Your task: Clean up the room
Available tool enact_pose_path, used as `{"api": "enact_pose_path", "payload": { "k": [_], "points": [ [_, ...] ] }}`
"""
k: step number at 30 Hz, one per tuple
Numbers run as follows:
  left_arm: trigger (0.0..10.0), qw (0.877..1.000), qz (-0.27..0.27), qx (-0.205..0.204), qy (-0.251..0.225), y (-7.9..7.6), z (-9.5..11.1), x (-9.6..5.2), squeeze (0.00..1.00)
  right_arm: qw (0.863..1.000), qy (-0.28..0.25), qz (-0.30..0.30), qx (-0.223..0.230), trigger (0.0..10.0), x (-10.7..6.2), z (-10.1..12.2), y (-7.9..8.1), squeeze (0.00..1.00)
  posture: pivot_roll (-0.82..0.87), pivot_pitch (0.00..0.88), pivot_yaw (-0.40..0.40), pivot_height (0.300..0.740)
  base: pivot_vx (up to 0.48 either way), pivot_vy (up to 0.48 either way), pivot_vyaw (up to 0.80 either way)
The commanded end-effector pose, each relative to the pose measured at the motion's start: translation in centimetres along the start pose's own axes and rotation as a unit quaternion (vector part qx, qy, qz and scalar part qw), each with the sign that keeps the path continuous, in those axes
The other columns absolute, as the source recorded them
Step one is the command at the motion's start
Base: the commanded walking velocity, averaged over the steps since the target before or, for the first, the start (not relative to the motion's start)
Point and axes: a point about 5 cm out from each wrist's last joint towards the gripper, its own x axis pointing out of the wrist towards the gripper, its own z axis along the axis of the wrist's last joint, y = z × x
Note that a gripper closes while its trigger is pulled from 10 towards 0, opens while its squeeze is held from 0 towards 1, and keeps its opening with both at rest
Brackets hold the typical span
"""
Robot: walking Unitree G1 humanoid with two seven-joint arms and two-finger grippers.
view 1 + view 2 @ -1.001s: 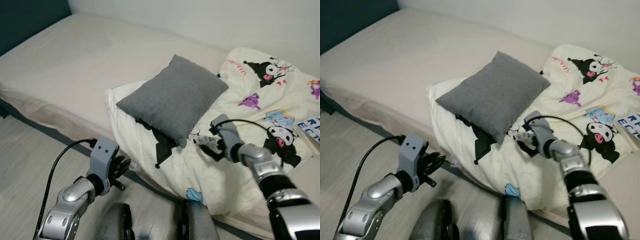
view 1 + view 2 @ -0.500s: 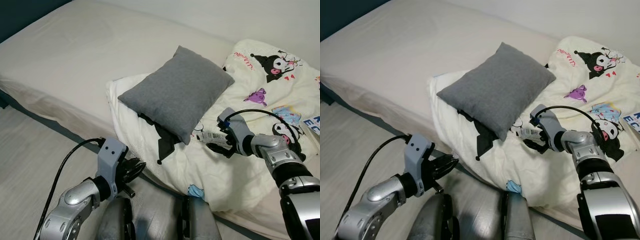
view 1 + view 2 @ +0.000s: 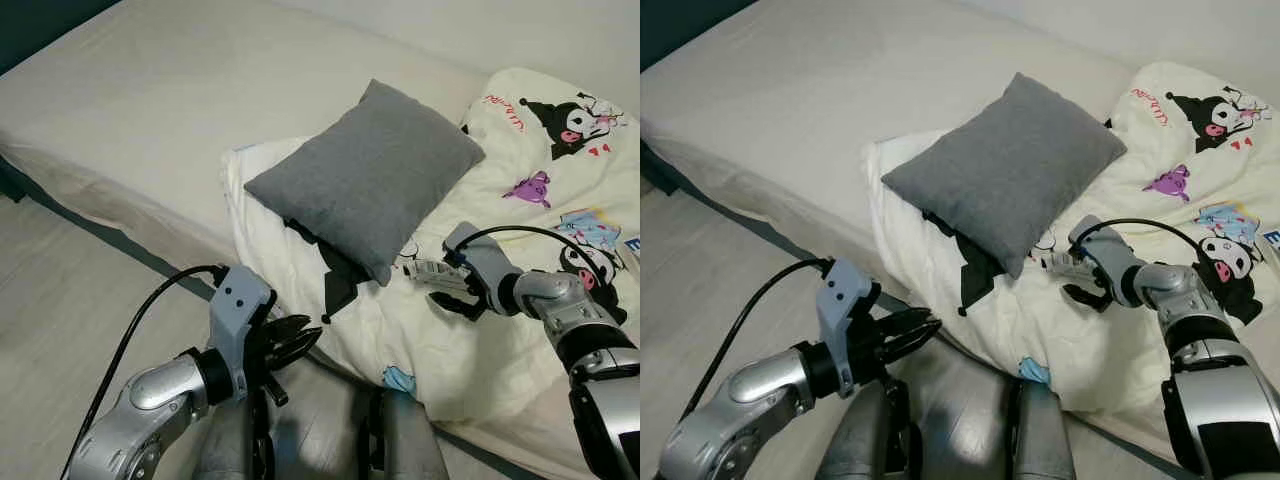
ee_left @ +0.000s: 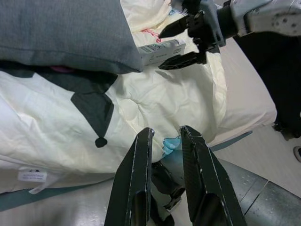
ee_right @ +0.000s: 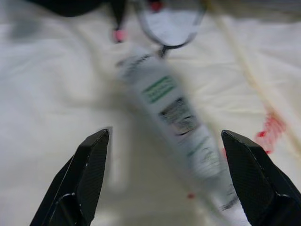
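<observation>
Head camera first: the right gripper [image 3: 440, 283] has its fingers spread wide around a small white tube [image 3: 428, 270] that lies on the cartoon-print comforter [image 3: 560, 180], right at the low corner of the gray pillow [image 3: 370, 175]. My worry is that the tube sits on soft, rumpled fabric, so if the fingers close low they could pinch a fold of comforter along with it, or nudge the tube under the pillow's edge (it's already tucked pretty close). The left gripper [image 3: 290, 345] hovers higher up off the side of the bed [image 3: 120, 110], doing nothing.

Left wrist view: its own two fingers [image 4: 136, 188] are nearly pressed together, only a slim gap between them, holding nothing. Past them the tube [image 4: 157, 51] looks white with a dark printed band, one end touching the pillow [image 4: 61, 33], and the other gripper's fingers sit on either side of it without gripping.

Right wrist view: it's blurry, but the tube [image 5: 176, 113] reads as long and white with a green label and some dark print, lying diagonally between the spread fingertips [image 5: 84, 174]. That slant could make it twist or squirt out when squeezed.
</observation>
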Motion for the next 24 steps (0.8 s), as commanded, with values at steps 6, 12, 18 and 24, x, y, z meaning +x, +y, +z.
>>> {"api": "enact_pose_path", "payload": {
  "k": [6, 12, 18, 24],
  "points": [
    [10.0, 1.0, -0.029, 0.003, 0.007, -1.0, 0.6, -0.4, 0.0, 0.998, 0.028, -0.055, 0.006, 10.0, 0.0, -2.2, 0.7, 0.0, 0.28, 0.421, 0.01, 0.621, 0.0, 0.0, 0.0],
    [10.0, 0.999, -0.037, 0.006, 0.013, -1.2, 1.0, -0.9, 0.0, 0.996, 0.033, -0.075, 0.026, 10.0, 0.0, -2.9, 0.9, 0.0, 0.3, 0.422, 0.018, 0.621, 0.0, 0.0, 0.0],
    [10.0, 0.999, -0.026, 0.008, 0.019, -0.8, 1.0, -1.1, 0.0, 0.993, 0.036, -0.064, 0.095, 10.0, 0.2, -3.9, 1.8, 0.0, 0.31, 0.424, 0.024, 0.621, 0.0, 0.0, 0.0],
    [10.0, 1.0, -0.018, 0.011, 0.022, -0.5, 1.2, -1.0, 0.0, 0.986, 0.024, -0.016, 0.167, 10.0, 0.3, -4.5, 3.0, 0.0, 0.32, 0.421, 0.031, 0.621, 0.0, 0.0, 0.0]
  ]
}}
